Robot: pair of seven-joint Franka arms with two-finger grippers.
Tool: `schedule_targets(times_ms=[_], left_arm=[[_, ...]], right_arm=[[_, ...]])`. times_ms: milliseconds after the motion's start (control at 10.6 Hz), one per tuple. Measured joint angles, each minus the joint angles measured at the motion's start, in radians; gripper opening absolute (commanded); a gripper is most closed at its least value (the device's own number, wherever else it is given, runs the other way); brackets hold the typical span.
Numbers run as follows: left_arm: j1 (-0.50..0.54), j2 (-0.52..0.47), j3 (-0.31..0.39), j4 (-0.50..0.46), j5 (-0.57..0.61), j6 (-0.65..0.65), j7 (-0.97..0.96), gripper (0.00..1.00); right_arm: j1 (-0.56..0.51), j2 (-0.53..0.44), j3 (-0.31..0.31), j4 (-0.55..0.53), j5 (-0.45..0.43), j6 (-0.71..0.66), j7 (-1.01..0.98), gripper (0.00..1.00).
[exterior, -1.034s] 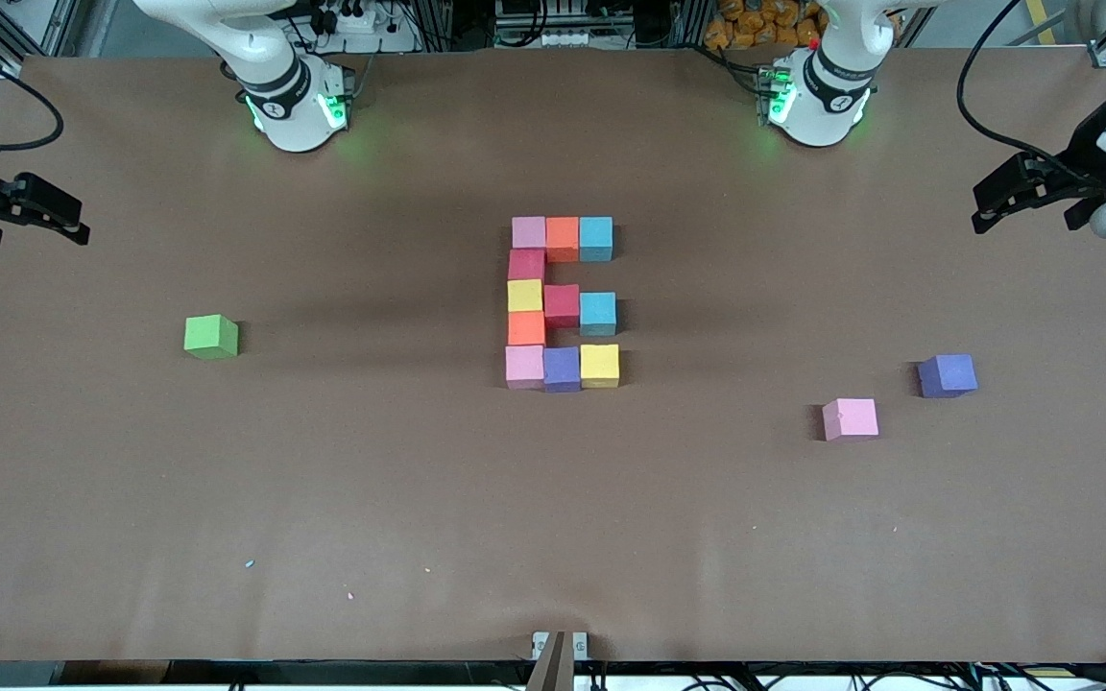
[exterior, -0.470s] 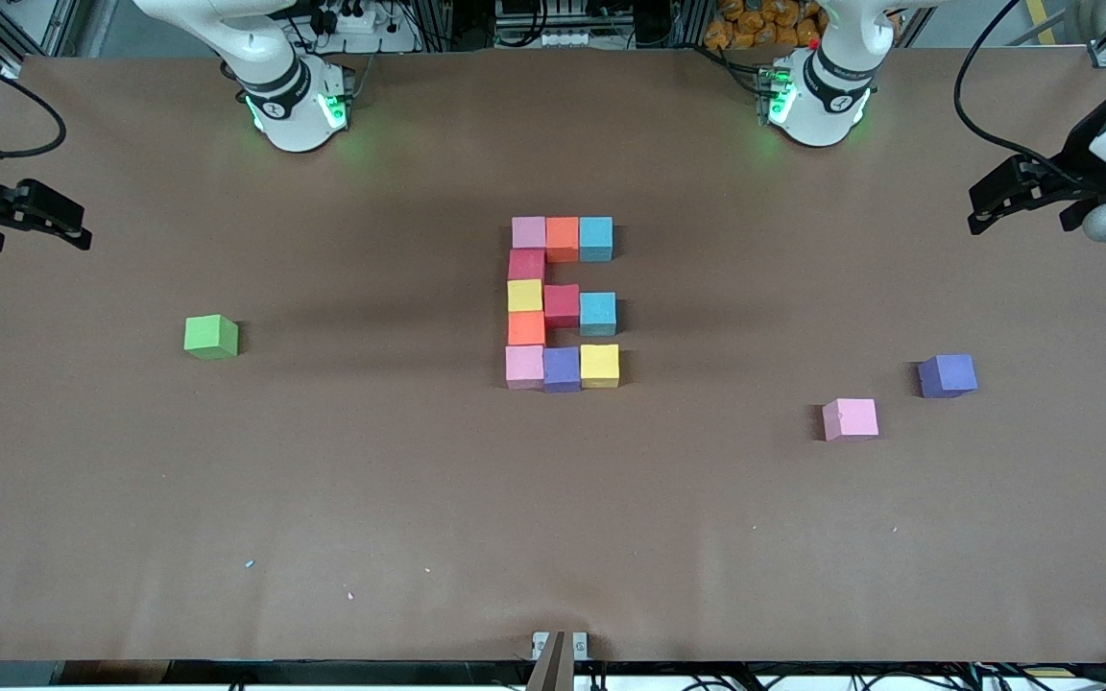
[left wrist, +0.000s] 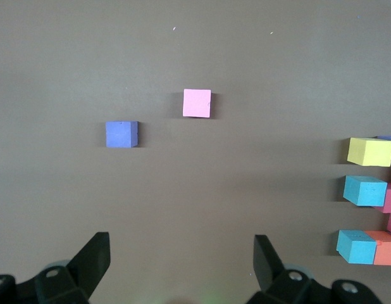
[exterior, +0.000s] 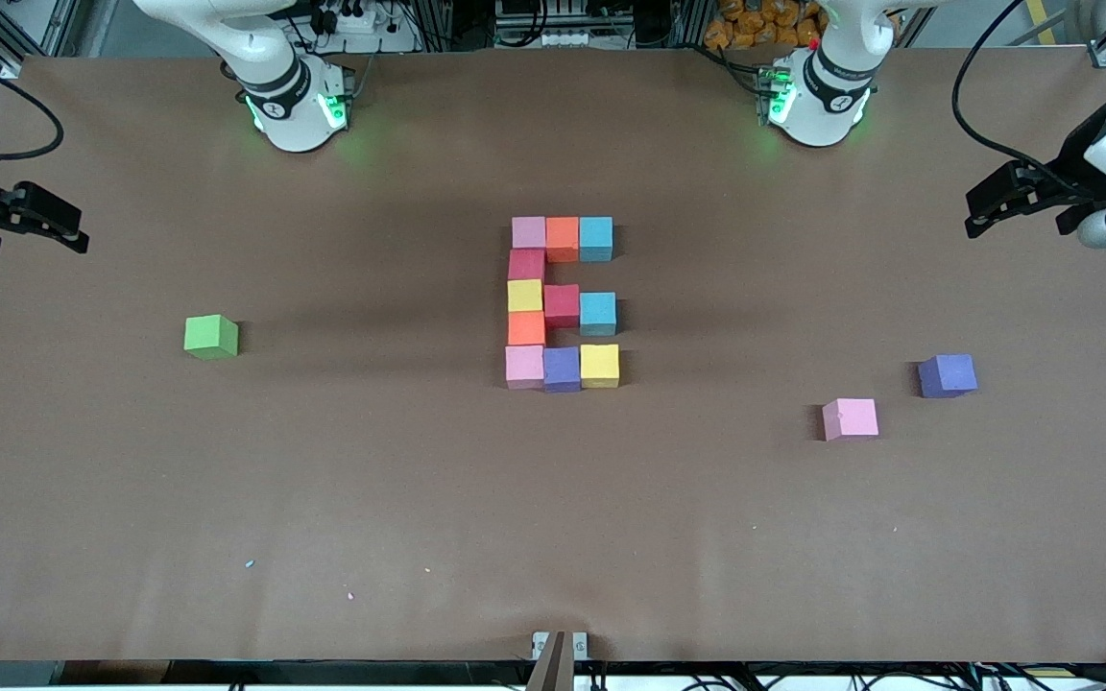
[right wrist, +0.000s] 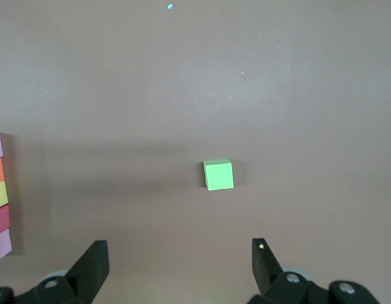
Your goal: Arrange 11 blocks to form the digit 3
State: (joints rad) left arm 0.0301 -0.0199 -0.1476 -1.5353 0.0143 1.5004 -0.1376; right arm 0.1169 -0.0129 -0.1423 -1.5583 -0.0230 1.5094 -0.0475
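At the middle of the table [exterior: 399, 480] you have the block figure [exterior: 563, 302] standing finished as far as I can count: eleven cubes touching, three bars joined by one column on the side toward the right arm's end. From the camera facing the robots it reads mirrored, like an E, which suggests you laid it out to read as a 3 from the robots' side.

Three cubes lie apart from it. A spare pink cube [exterior: 851, 418] and a spare purple cube [exterior: 948, 375] sit near each other toward the left arm's end, and a green cube [exterior: 211, 337] sits alone toward the right arm's end. They look like leftovers, kept well away so they don't confuse the shape.

Your left gripper [exterior: 1004, 200] hangs high over the table at its own end, jaws spread wide and holding nothing. Your right gripper [exterior: 30, 216] hangs high over the table at its end, likewise wide apart and empty. Both arms appear to be parked clear of the work, so I judge the task done or nearly so.
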Motion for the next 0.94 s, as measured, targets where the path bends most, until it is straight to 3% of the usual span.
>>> schedule_targets(times_ms=[940], left_arm=[[-0.031,0.013,0.047,0.0,0.0,0.0,0.0,1.0]], right_arm=[[0.0,0.008,0.0,0.004,0.0,0.0,0.0,1.0]])
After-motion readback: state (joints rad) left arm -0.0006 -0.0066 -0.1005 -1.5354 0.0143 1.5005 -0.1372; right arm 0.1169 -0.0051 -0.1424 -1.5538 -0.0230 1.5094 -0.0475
